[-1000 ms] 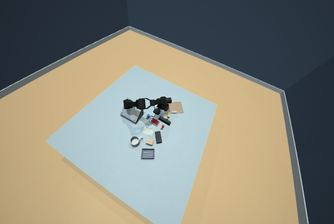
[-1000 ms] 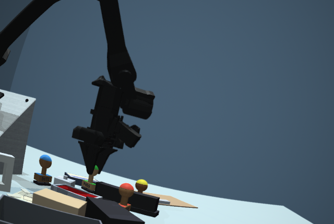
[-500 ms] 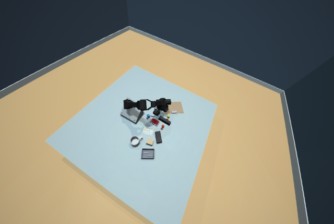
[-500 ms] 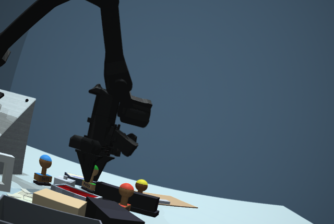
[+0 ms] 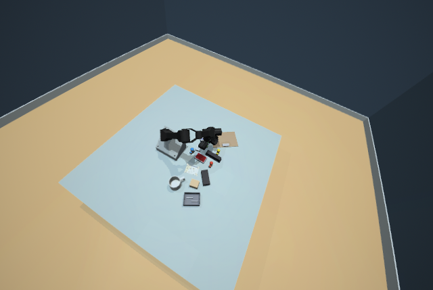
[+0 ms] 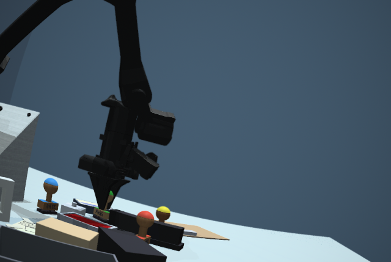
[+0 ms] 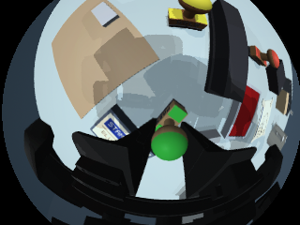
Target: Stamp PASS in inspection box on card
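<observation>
My black jointed arm (image 6: pixel 127 47) bends down from the upper left over the pale blue bench top (image 6: pixel 284 246), and my black parallel-jaw gripper (image 6: pixel 104 203) has its tips low at the bench, open around the wooden neck of the green-knobbed PASS stamp (image 6: pixel 101 212). The stamp stands upright between my fingers, its labelled wooden base on the bench just right of the red ink pad in its grey tray (image 6: pixel 85 220) and just left of a long black block (image 6: pixel 148 226). The exterior view shows the PASS lettering and the base touching the bench, with the blue-knobbed stamp (image 6: pixel 49 196) further left and the red-knobbed stamp (image 6: pixel 144 222) and yellow-knobbed stamp (image 6: pixel 162 213) to the right. The wrist view instead shows the green knob (image 7: pixel 169 144) from above, centred between both fingers, and the tan cardboard sheet (image 7: pixel 100 51) beyond. In the top view my gripper (image 5: pixel 203 145) hides the stamp entirely; the cream inspection card (image 5: pixel 191 169) lies nearer, beyond a white mug (image 5: pixel 174 182).
</observation>
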Robot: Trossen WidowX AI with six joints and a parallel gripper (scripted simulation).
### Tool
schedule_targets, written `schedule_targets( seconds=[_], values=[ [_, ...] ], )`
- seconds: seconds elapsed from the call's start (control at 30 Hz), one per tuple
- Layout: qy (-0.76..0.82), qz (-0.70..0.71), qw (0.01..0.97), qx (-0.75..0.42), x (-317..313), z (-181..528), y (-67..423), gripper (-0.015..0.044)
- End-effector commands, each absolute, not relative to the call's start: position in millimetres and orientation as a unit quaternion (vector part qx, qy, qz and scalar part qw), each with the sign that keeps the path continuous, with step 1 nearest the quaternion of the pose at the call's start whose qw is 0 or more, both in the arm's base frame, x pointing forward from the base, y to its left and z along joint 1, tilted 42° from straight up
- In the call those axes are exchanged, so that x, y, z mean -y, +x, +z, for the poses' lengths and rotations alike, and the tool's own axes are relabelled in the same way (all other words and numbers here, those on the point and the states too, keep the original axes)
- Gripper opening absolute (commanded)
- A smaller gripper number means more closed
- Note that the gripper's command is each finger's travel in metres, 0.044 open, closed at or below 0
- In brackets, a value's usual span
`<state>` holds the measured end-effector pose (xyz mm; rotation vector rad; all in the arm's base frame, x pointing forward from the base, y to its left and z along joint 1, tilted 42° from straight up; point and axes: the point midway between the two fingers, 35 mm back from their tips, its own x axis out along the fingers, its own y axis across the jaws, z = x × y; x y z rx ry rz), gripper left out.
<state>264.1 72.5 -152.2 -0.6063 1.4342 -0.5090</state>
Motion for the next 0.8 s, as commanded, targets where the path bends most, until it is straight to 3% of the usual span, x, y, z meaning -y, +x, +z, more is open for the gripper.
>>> schedule_targets(
  seconds=[0.0,0.77],
  values=[
    [-0.270,-0.227,0.683,-0.639,-73.7,-151.1,264.4,0.0000],
    [-0.269,-0.225,0.684,-0.639,-81.5,-143.1,264.4,0.0000]
  ],
)
